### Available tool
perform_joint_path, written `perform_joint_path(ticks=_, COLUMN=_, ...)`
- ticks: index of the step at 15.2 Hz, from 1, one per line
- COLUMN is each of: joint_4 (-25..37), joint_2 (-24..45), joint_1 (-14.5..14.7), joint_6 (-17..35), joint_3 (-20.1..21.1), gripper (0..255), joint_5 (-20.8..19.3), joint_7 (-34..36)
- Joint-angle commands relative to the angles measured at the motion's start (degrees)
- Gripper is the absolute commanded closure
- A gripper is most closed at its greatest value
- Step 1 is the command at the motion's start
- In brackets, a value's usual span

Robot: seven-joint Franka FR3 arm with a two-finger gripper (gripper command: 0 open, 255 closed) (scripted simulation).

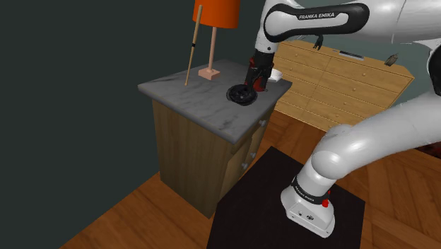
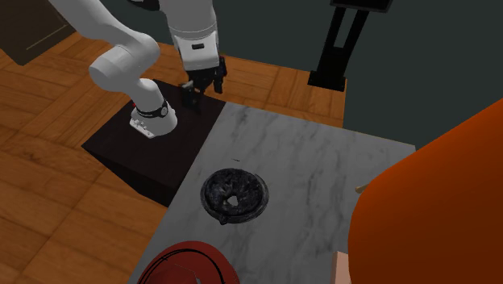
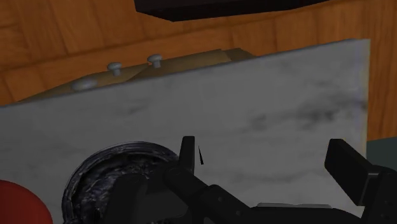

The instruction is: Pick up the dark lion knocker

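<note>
The dark lion knocker (image 1: 241,94) is a round black disc lying flat on the grey marble top (image 1: 198,99) of a wooden nightstand. In the second exterior view the knocker (image 2: 234,194) rests near the middle of the marble top (image 2: 322,169). My black gripper (image 1: 256,78) hangs above the marble top, off to one side of the knocker. Its fingers stand open with nothing between them, as the gripper (image 2: 204,89) shows from the second exterior view. In the wrist view the knocker (image 3: 118,181) lies outside one finger (image 3: 186,156), not between the gripper (image 3: 267,159) fingers.
An orange lamp (image 1: 215,14) on a pink base and a leaning wooden stick (image 1: 192,53) stand at the back of the nightstand. A red round object (image 2: 189,262) lies close beside the knocker. A pale dresser (image 1: 339,78) stands behind. Drawer knobs (image 3: 114,65) line the nightstand front.
</note>
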Motion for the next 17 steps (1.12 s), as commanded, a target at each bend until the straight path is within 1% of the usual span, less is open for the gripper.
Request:
perform_joint_path(ticks=1, joint_4=1.39, joint_2=3.39, joint_1=-0.62, joint_6=2.31, joint_3=-1.86, gripper=0, joint_5=-0.47, joint_7=-2.09)
perform_joint_path(ticks=5, joint_4=5.21, joint_2=10.19, joint_1=-1.71, joint_6=5.75, joint_3=-5.38, gripper=0, joint_5=-0.53, joint_7=-6.33)
perform_joint_path(ticks=9, joint_4=10.12, joint_2=17.55, joint_1=-2.67, joint_6=8.52, joint_3=-8.64, gripper=0, joint_5=0.59, joint_7=-10.8)
perform_joint_path(ticks=13, joint_4=16.13, joint_2=25.43, joint_1=-3.86, joint_6=10.42, joint_3=-11.41, gripper=0, joint_5=2.95, joint_7=-15.55)
perform_joint_path(ticks=17, joint_4=23.34, joint_2=33.79, joint_1=-5.61, joint_6=11.27, joint_3=-13.46, gripper=0, joint_5=6.36, joint_7=-20.39)
